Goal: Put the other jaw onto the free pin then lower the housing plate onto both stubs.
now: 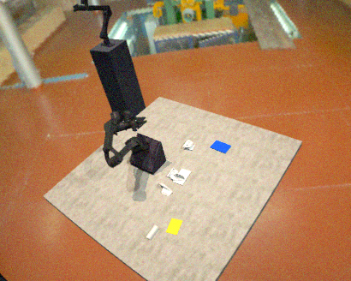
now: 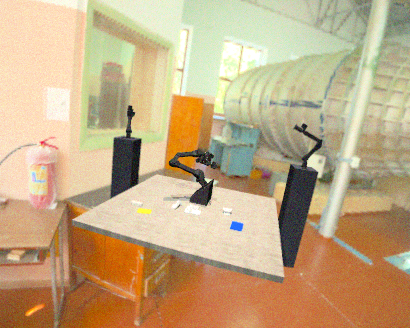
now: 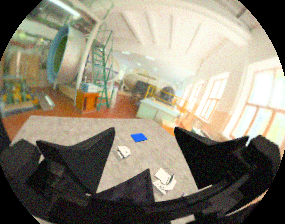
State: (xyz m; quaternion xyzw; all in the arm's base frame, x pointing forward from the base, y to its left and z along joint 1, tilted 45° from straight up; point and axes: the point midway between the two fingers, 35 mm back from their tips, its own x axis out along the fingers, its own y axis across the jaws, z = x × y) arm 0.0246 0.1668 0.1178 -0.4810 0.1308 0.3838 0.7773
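Note:
A white assembly with grey detail lies in front of the arm's base; its jaw and pins are too small to tell apart. A small white part lies apart from it on the blue patch's side. Another white part lies on the other side, close to the assembly. Which is the loose jaw and which the housing plate I cannot tell. My gripper is open and empty, raised high over the arm's base, away from all the parts.
A blue patch and a yellow patch lie on the table. A white bar lies beside the yellow one. Black pillars with arms stand beyond the table.

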